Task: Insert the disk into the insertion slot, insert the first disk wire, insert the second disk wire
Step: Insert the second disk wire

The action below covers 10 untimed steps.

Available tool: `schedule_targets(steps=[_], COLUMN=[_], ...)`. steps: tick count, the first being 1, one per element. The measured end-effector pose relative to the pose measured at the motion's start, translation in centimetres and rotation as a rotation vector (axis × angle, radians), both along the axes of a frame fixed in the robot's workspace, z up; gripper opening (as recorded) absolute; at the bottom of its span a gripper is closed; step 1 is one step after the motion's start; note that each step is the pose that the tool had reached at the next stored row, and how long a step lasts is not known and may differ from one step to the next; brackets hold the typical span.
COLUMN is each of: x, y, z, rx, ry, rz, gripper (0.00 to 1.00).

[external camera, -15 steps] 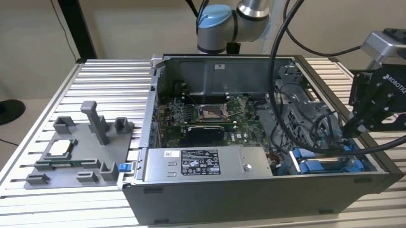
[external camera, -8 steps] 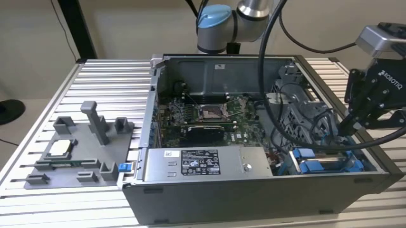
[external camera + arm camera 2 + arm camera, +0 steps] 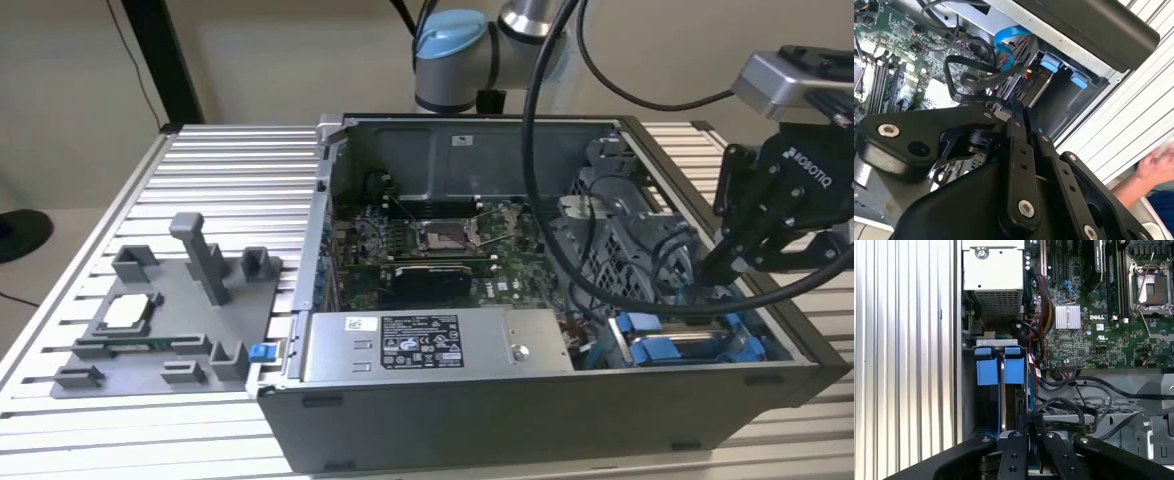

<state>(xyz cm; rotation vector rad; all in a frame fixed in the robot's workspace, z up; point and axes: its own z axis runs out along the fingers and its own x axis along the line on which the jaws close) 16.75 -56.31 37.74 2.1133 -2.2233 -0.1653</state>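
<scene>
The disk (image 3: 1002, 390) stands edge-on in the insertion slot (image 3: 996, 343), at the case's corner on the exterior view's right. The blue carrier tabs (image 3: 986, 372) stick out of that grey bay. The same blue tabs (image 3: 1049, 64) show in the second wrist view, and the blue carrier (image 3: 667, 345) shows in the exterior view. My gripper (image 3: 707, 270) reaches down into the case just beside the disk. Its fingers (image 3: 1021, 440) are pressed together, and a black disk wire (image 3: 1074, 407) loops away from the tips. My gripper (image 3: 1021, 107) holds that wire's end close to the disk's open end.
A grey power supply box (image 3: 427, 345) lies along the case's near wall. The motherboard (image 3: 427, 240) fills the case floor. A perforated cage (image 3: 627, 230) and loose black cables crowd the gripper. A grey fixture (image 3: 160, 320) sits on the slatted table. A person's hand (image 3: 1154, 165) is beyond the case.
</scene>
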Motion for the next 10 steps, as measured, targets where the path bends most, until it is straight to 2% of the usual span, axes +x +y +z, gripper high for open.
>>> schedule_targets(steps=[10], x=[-1.00], y=[0.00], z=[0.00], rx=[0.0001], ry=[-0.0022], rz=[0.000], gripper=[0.00])
